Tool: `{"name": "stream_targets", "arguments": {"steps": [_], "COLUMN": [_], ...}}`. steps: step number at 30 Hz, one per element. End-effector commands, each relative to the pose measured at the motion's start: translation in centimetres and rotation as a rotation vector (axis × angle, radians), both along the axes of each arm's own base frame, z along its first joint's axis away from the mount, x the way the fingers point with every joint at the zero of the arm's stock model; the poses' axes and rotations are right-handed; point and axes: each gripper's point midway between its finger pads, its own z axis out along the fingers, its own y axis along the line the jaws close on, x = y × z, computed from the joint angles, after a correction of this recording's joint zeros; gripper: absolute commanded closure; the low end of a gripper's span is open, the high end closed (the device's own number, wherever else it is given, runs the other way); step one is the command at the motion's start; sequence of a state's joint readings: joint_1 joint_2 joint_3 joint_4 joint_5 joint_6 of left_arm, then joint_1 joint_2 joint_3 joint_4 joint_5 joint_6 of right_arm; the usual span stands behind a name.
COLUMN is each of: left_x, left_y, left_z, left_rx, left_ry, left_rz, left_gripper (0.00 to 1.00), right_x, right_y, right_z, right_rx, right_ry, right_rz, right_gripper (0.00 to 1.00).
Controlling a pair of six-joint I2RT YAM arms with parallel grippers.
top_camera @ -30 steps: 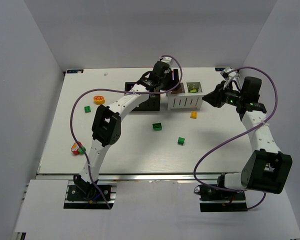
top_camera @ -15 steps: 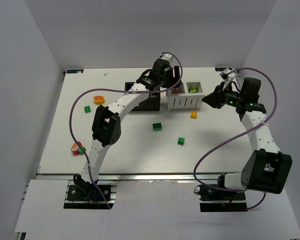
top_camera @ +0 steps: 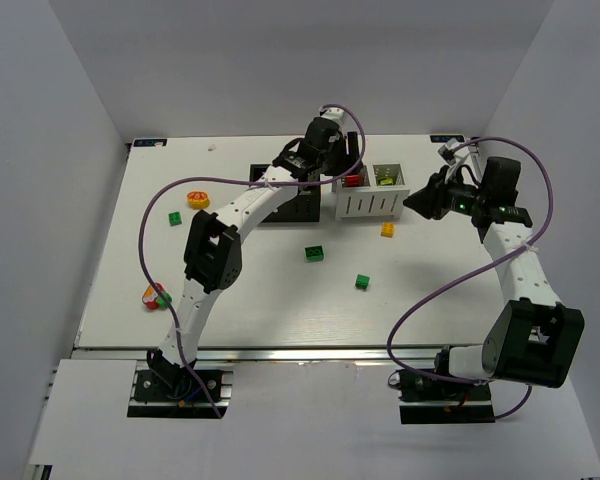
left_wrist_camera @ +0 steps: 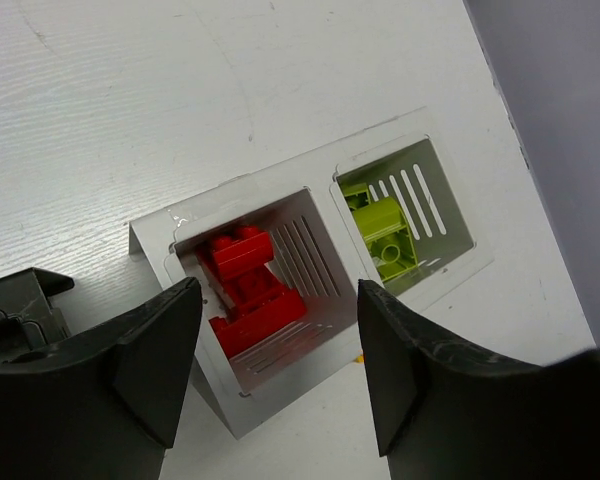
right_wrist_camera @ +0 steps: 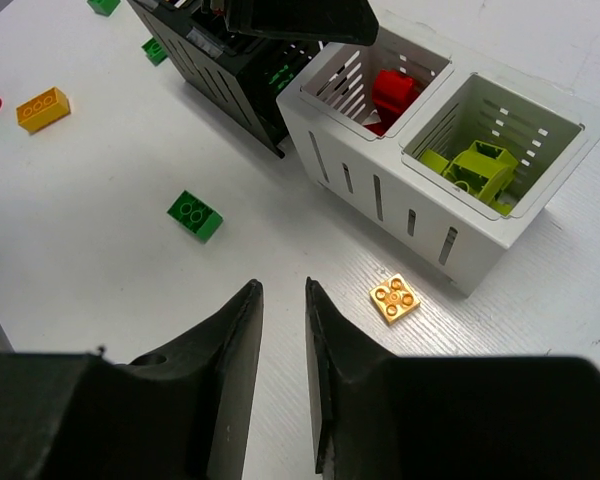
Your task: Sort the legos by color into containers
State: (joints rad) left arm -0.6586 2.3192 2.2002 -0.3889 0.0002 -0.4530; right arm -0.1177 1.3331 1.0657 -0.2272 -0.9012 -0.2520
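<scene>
Table (top_camera: 110, 300): one, white – two arms bolted at its near edge.
Boxes: two, just beside each other near the far edge; white box (top_camera: 370, 205) on the right, black box (right_wrist_camera: 225, 85) partly under the left arm.
Left gripper (left_wrist_camera: 275, 300): fingers well apart, empty, over the white box's red compartment.
Right gripper (right_wrist_camera: 282, 295): fingers a narrow gap apart, empty, over bare table in front of the white box.
Red bricks (left_wrist_camera: 245, 285): small heap in the left compartment, count unclear.
Lime bricks (left_wrist_camera: 385, 235): right compartment.
Green bricks (top_camera: 314, 253): at least four loose.
Orange-yellow bricks (top_camera: 388, 229): more than one – one just beside the white box.
</scene>
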Motion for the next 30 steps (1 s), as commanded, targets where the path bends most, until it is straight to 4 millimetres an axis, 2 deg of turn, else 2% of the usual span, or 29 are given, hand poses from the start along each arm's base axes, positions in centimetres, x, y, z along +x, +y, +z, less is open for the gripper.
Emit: {"name": "stream_targets", "arguments": {"steps": [1,3,4,5,8,9,10,11,12,13,14,15,16,17,18,19,20,22,23,24,25,26,27,30], "left_x": [0.0,-0.3,-0.5,-0.9,-2.2,-2.8,-4.0,-4.8,-5.7,-7.1,-7.9,-8.7,-9.7,-11.2,-11.8,-12.5,-14.1,-15.2,-16.0,-17.2,-17.4,-18.1,-18.7,-19.9], "left_y": [-0.1,0.4,0.7,1.5,3.2,4.0,5.5,6.3,7.5,9.3,10.4,11.4,12.9,14.7,16.3,17.4,19.3,22.6,24.0,25.5,27.2,28.2,29.2,30.6], "left_z": [4.3,6.1,6.7,8.2,10.2,8.8,11.8,12.2,9.9,12.8,12.9,13.1,10.3,12.3,11.9,11.6,11.1,9.7,8.2,8.4,8.1,6.8,7.1,5.8], "left_rx": [-0.041,-0.050,-0.041,-0.033,-0.028,-0.005,-0.030,-0.031,-0.007,-0.038,-0.043,-0.060,-0.026,-0.059,-0.067,-0.072,-0.074,-0.083,-0.067,-0.083,-0.082,-0.056,-0.056,-0.015], "left_ry": [-0.069,-0.095,-0.106,-0.127,-0.153,-0.134,-0.173,-0.180,-0.143,-0.184,-0.185,-0.180,-0.132,-0.159,-0.136,-0.122,-0.109,-0.048,-0.012,0.001,0.011,0.043,0.035,0.073], "left_rz": [0.002,0.008,0.009,0.019,0.041,0.046,0.065,0.074,0.088,0.123,0.142,0.163,0.185,0.213,0.248,0.267,0.291,0.376,0.406,0.438,0.483,0.503,0.526,0.561], "left_gripper": [0.28,0.38,0.49,0.54,0.70,0.72,0.72,0.70,0.66,0.59,0.47,0.42,0.37,0.32,0.27,0.25,0.24,0.16,0.14,0.13,0.10,0.10,0.09,0.06], "right_x": [-0.8,-1.4,-1.7,-2.3,-3.9,-4.1,-4.4,-4.7,-5.2,-5.4,-5.4,-5.0,-4.7,-4.1,-3.1,-2.7,-2.1,-1.5,-1.5,-1.5,-1.3,-1.0,-0.7,0.7], "right_y": [0.2,0.5,0.7,1.0,1.4,1.7,1.8,2.0,2.2,2.3,2.0,2.0,1.9,0.8,0.7,0.5,-0.3,0.3,0.4,0.7,0.7,0.6,0.4,-1.2], "right_z": [0.8,0.6,0.5,-0.1,-1.7,-2.1,-2.4,-2.8,-3.6,-4.4,-5.1,-5.5,-6.0,-7.6,-7.5,-7.6,-8.0,-7.8,-8.1,-8.2,-8.3,-8.4,-8.4,-8.4], "right_rx": [-0.007,-0.021,-0.027,-0.037,-0.058,-0.091,-0.105,-0.119,-0.144,-0.168,-0.210,-0.238,-0.251,-0.318,-0.335,-0.346,-0.355,-0.345,-0.329,-0.324,-0.320,-0.310,-0.301,-0.265], "right_ry": [-0.046,-0.061,-0.066,-0.064,-0.013,-0.046,-0.048,-0.049,-0.033,-0.039,-0.032,-0.051,-0.034,0.004,-0.018,-0.017,0.026,0.039,0.075,0.089,0.096,0.106,0.117,0.160], "right_rz": [0.040,0.094,0.118,0.166,0.232,0.269,0.286,0.307,0.325,0.337,0.322,0.319,0.288,0.208,0.173,0.155,0.075,0.034,-0.005,-0.032,-0.064,-0.118,-0.166,-0.366], "right_gripper": [0.70,0.66,0.61,0.55,0.50,0.48,0.47,0.46,0.44,0.43,0.42,0.42,0.40,0.38,0.38,0.38,0.38,0.37,0.37,0.36,0.36,0.35,0.31,0.27]}}
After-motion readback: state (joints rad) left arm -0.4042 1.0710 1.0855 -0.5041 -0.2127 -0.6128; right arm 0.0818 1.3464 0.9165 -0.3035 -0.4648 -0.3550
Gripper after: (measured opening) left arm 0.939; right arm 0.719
